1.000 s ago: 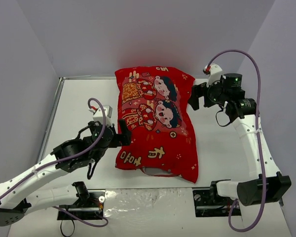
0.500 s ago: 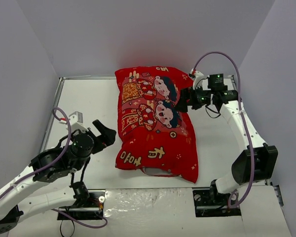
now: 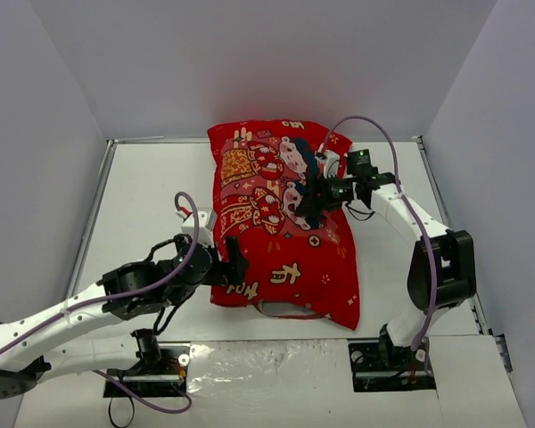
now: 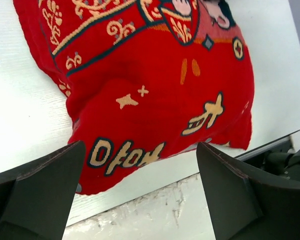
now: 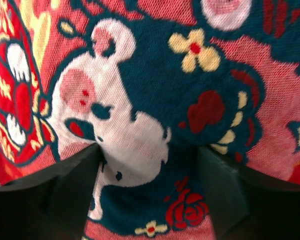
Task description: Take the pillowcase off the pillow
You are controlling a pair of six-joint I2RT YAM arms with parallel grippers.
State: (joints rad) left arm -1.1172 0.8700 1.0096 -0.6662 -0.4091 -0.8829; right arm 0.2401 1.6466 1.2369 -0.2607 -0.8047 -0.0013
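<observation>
Now that my right gripper (image 3: 314,198) has swung onto the pillowcase (image 3: 276,259), lying centred between the table (image 3: 143,187) edges, and my left gripper (image 3: 234,266) is back at its near-left corner, both jaws spread, I reckon pinching can start

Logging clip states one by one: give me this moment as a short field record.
pillowcase: red, cartoon print, on the white table
pillow: fully covered, not visible
left gripper: open, facing the pillowcase's near left corner
right gripper: open, close over a printed face; contact unclear
progress: pillowcase not yet removed
</observation>
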